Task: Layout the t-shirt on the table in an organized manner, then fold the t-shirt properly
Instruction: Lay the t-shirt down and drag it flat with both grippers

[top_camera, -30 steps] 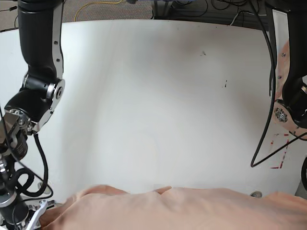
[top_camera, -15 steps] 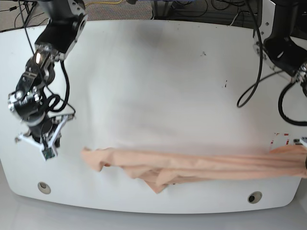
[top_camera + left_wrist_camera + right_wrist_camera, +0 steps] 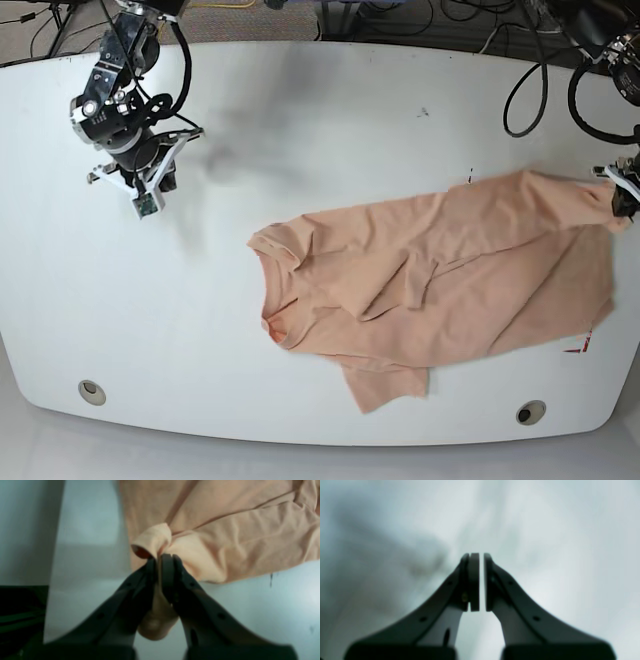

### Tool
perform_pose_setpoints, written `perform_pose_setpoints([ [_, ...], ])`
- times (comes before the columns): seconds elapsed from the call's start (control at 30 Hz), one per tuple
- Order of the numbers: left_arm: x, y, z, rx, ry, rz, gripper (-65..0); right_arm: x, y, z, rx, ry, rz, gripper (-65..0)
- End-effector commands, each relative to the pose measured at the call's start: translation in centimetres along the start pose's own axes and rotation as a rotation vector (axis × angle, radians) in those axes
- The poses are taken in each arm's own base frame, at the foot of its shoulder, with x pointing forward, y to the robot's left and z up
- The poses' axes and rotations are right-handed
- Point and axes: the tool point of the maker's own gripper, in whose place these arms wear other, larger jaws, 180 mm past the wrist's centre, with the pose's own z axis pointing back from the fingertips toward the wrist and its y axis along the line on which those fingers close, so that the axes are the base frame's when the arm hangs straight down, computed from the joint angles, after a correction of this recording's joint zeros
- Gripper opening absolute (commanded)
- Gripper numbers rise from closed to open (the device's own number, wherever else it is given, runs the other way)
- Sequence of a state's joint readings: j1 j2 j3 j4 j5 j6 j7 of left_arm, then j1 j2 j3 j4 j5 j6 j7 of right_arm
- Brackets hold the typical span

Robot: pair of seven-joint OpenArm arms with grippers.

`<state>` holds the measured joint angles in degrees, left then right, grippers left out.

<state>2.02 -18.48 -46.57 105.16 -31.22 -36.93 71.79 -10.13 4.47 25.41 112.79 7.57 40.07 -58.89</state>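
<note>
We are mid-layout: our left pincer (image 3: pixel 160 556) pinches the crumpled t-shirt (image 3: pixel 440 270) at the worktop's (image 3: pixel 330 120) right edge, our right pincer (image 3: pixel 478 555) pressed together, empty; spreading flat comes next.

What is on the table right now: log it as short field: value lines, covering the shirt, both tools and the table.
t-shirt: pale peach, spread but rumpled on the table, collar end toward the middle, one sleeve flopped toward the near edge
left tool: shut on a bunched corner of the t-shirt, at the table's side edge
right tool: shut, holding nothing, over bare tabletop, apart from the t-shirt
table: glossy white, two grey grommets near the front edge, red tape mark partly under the fabric
</note>
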Motion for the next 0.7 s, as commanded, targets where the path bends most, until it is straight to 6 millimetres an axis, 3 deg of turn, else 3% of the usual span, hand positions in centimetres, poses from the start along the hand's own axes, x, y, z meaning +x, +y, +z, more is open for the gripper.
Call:
perform_pose_setpoints([
  [0.0,-0.1,-0.1,0.6,-0.011,-0.016,-0.024,-64.7,1.1,0.7,0.3,0.01,-0.056,-0.014,-62.5],
  [0.1,-1.5,-0.5,0.6,-0.024,0.018,-0.022,-64.7,1.2,1.6,0.0,0.03,-0.063,-0.036,-62.0],
  [0.17,-2.4,-1.0,0.5,-0.034,0.036,-0.012,-64.7,1.9,2.1,-0.2,0.04,-0.083,-0.051,-57.7],
  [0.23,-2.8,-1.0,0.5,-0.034,0.046,-0.012,-64.7,3.3,2.6,-0.4,0.05,-0.116,-0.06,-49.6],
  [0.43,-3.5,-1.1,0.6,-0.036,0.066,-0.013,-64.7,7.5,5.3,-1.0,0.118,-0.205,-0.031,-16.5],
  [0.5,-3.5,-1.1,0.6,-0.036,0.066,-0.013,-64.7,9.0,6.7,-1.3,0.155,-0.228,0.002,-9.5],
  [0.67,-3.6,-1.0,0.6,-0.034,0.068,-0.014,-64.7,12.0,9.9,-3.0,0.257,-0.252,0.079,-7.5],
])
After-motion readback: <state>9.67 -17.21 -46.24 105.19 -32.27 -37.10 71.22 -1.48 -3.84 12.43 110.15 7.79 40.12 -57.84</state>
